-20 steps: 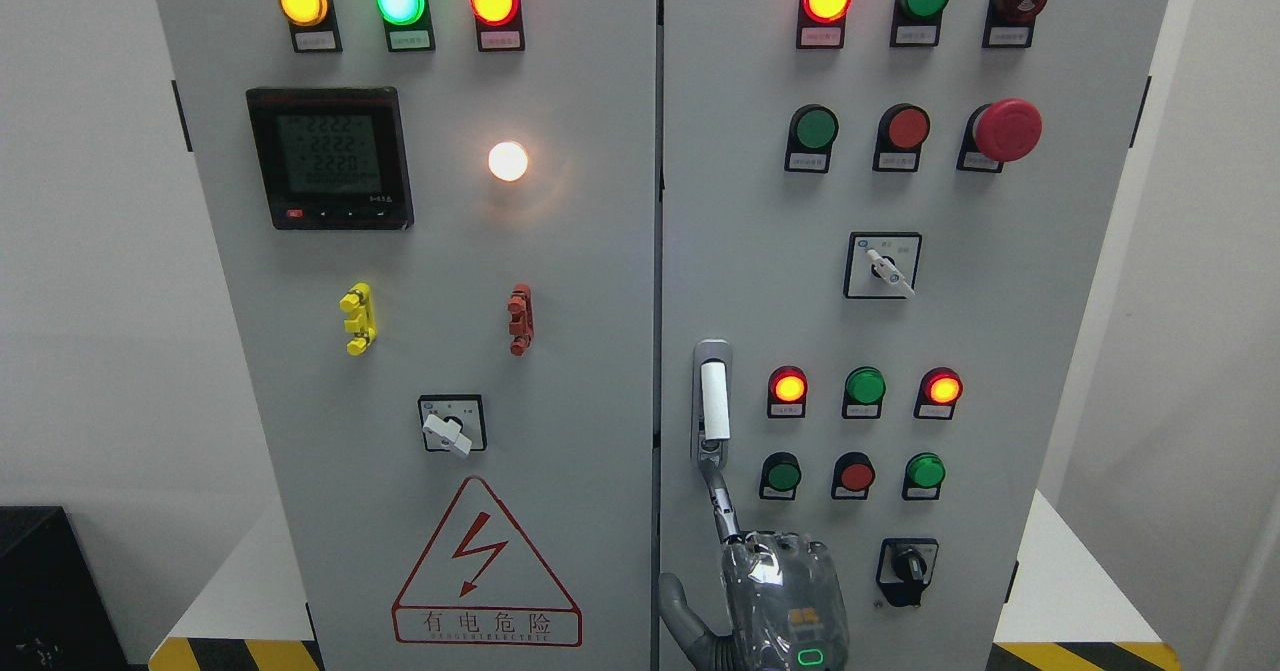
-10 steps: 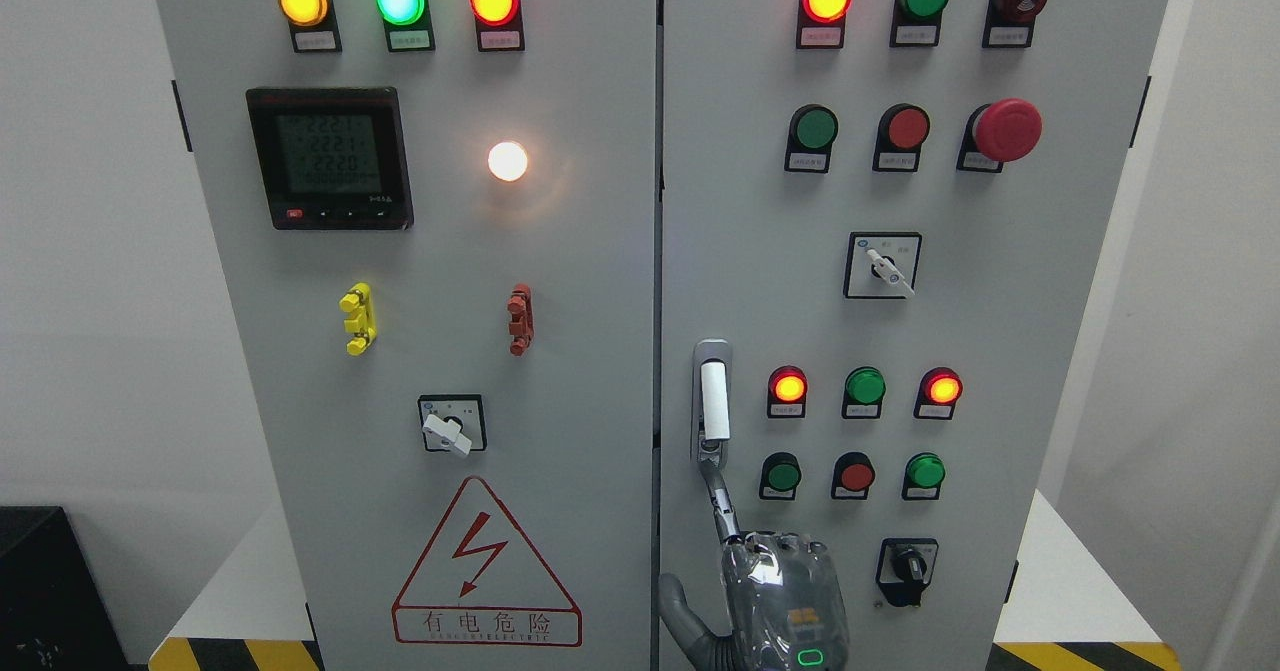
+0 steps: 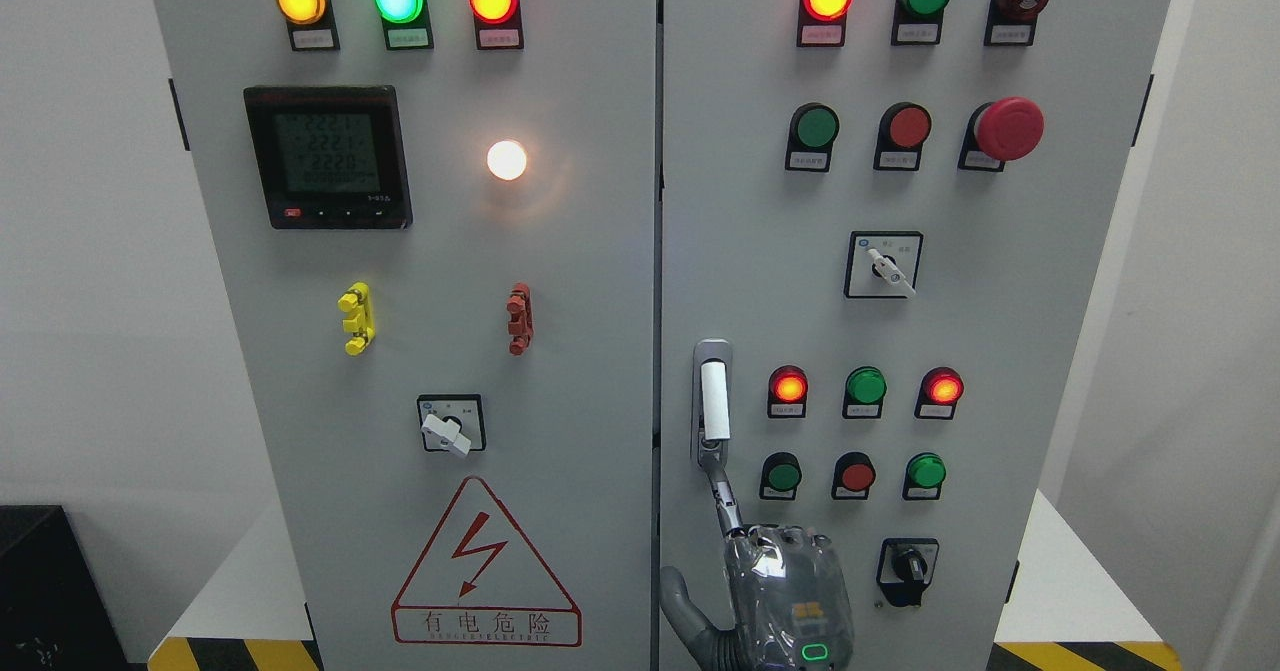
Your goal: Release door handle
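Plain white walls [image 3: 90,281] stand on both sides, evenly lit and bare. At the lower left, a black box [image 3: 45,591] sits against the wall, its top edge dark and flat. A white floor surface [image 3: 235,581] shows low on the left and again on the right, edged along the bottom by yellow and black hazard stripes [image 3: 235,654].

surface: white platform [image 3: 1050,561] — yellow-black hazard edge | on it: grey control cabinet [image 3: 560,251]
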You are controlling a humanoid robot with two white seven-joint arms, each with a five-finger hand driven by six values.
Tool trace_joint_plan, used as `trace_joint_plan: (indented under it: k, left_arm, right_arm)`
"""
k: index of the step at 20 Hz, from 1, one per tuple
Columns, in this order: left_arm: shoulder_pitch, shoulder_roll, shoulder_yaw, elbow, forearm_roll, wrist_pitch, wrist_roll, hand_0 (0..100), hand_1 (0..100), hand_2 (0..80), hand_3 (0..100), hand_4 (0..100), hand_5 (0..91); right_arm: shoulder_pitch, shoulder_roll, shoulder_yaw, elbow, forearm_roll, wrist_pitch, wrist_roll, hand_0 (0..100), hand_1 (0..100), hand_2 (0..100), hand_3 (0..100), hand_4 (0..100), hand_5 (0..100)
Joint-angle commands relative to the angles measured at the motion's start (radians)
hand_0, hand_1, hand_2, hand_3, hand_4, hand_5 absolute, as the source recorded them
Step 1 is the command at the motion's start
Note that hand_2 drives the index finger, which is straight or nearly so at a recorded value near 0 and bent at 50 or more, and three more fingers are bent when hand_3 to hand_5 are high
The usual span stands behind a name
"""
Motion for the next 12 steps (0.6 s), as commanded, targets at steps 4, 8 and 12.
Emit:
trace_joint_plan:
  k: [4,8,12]
  left_arm:
    - [0.0,0.0,-0.02,-0.017,0.0,-0.001,-0.001,0,0,2.3,9,1,0.0]
    - [0.0,0.0,-0.02,-0.017,0.0,-0.001,0.001,0,0,2.3,9,1,0.0]
    - [0.0,0.0,-0.02,-0.015,0.0,-0.001,0.001,0,0,2.5,9,1,0.0]
  right_arm:
    - [0.001,0.001,0.0,-0.042,-0.001,-0.003,-0.001,36,38,7,100,100,99]
    - [0.001,0.001,-0.01,-0.045,-0.004,-0.001,-0.008,36,38,24,100,99,98]
    - [0.001,0.001,-0.021,-0.059,-0.011,-0.001,-0.01,40,36,36,100,90,96]
